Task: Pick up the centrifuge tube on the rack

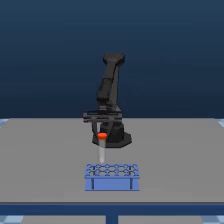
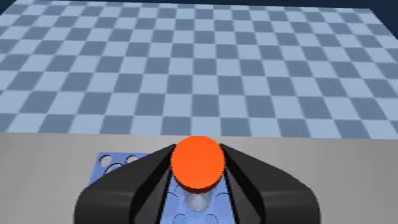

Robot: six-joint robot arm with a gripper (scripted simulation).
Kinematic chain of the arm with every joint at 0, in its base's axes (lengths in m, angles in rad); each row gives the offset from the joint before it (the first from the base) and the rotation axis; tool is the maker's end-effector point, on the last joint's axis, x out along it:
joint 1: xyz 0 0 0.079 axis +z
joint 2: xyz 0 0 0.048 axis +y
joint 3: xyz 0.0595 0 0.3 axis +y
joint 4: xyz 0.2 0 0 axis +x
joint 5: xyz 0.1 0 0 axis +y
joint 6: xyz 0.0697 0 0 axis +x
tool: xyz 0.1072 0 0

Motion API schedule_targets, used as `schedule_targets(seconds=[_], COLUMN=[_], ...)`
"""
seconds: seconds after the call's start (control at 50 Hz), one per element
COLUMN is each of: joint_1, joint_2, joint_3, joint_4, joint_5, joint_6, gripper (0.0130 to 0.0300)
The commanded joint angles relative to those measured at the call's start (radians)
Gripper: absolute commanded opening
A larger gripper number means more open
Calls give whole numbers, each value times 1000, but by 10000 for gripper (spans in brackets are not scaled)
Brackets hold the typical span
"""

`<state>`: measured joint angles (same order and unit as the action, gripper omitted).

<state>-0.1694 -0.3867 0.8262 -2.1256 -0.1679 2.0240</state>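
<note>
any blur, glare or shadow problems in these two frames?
Exterior view: soft and low-res, rack holes smeared, flat lighting, no glare, tube pale against the dark arm base. Wrist view: blurry up close, orange cap and gripper fingers fuzzy-edged, checkered floor sharper, no cast shadows evident.

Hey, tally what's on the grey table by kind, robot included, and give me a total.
Centrifuge tube, orange-red cap, held in the pincer above the rack: 1
Light-blue rack: 1
Black robot arm: 1
Total: 3
</note>
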Motion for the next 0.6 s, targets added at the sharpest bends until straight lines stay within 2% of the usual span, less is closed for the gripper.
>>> schedule_targets(seconds=[0.02, 0.6], joint_1=[0, 0], joint_2=[-7, -32], joint_3=[-11, -50], joint_4=[-84, -310], joint_5=[-14, -58], joint_6=[108, 339], gripper=[130, 130])
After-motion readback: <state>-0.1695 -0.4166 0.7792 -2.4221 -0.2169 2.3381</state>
